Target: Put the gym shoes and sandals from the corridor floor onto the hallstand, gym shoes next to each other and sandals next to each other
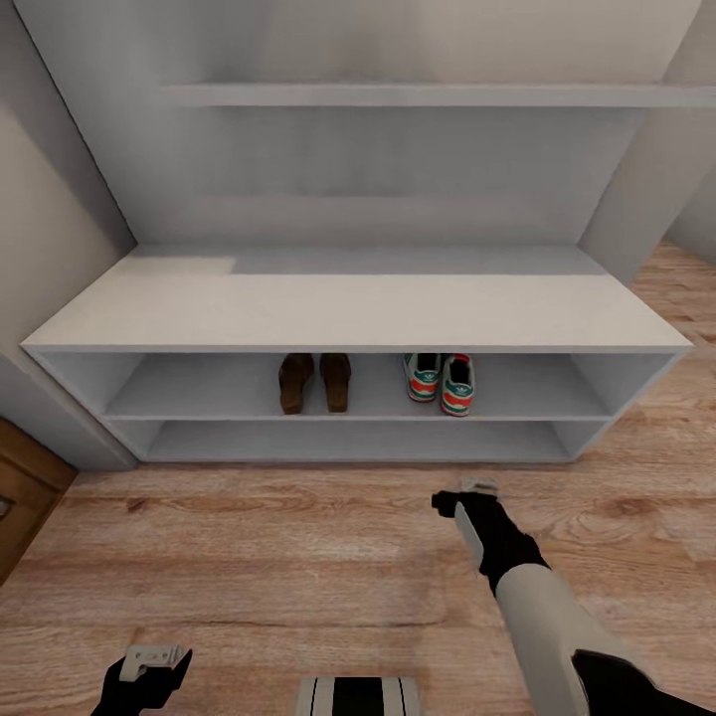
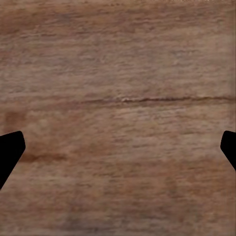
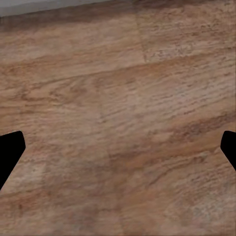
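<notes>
We see the two gym shoes side by side on the upper shelf of the hallstand, and just to their left the two sandals, also as a pair. This grouping fits the task, so we judge it is nearly finished. The corridor floor lies bare in front. Our right pincer reaches forward over the floor, fingers wide and holding nothing. Our left pincer hangs low near us, also wide and empty.
</notes>
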`<state>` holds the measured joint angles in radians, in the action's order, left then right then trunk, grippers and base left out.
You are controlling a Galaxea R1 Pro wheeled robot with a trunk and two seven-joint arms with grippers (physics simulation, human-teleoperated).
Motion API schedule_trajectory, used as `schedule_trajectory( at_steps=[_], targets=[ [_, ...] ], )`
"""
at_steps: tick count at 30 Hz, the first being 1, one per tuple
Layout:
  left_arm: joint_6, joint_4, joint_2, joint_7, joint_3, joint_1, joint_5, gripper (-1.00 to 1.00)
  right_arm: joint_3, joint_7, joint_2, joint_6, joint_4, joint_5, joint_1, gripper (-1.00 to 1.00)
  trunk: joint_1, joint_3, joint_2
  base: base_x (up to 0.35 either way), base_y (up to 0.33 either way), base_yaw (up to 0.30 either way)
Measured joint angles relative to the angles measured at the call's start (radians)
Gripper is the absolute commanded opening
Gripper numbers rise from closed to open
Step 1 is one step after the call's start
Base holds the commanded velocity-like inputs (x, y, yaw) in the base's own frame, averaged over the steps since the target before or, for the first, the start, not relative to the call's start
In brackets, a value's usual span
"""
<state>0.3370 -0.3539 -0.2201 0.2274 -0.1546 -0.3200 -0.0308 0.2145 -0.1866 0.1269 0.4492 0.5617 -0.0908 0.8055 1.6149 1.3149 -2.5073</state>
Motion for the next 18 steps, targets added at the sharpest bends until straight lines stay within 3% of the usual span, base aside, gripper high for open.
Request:
schedule_trajectory(
  at_steps=[6,10,15,18],
  targets=[
    [0.000,0.000,0.001,-0.001,-0.005,0.000,0.005,1.00,-0.001,0.005,-0.002,-0.197,-0.185,-0.003,0.000,1.00,0.000,0.000,0.000,0.000,0.000,0.000],
    [0.001,0.001,0.000,-0.002,-0.008,0.000,0.009,1.00,-0.003,0.009,-0.017,-0.414,-0.334,-0.009,-0.004,1.00,0.000,0.000,0.000,0.000,0.000,0.000],
    [0.002,0.002,-0.001,-0.002,-0.009,0.000,0.010,1.00,-0.005,0.012,-0.050,-0.526,-0.387,-0.021,-0.013,1.00,-0.001,-0.008,0.000,0.000,0.000,0.000],
    [0.002,0.002,-0.001,-0.002,-0.009,0.000,0.011,1.00,-0.006,0.012,-0.069,-0.575,-0.402,-0.049,-0.034,1.00,-0.001,-0.008,0.000,0.000,0.000,0.000]
  ],
)
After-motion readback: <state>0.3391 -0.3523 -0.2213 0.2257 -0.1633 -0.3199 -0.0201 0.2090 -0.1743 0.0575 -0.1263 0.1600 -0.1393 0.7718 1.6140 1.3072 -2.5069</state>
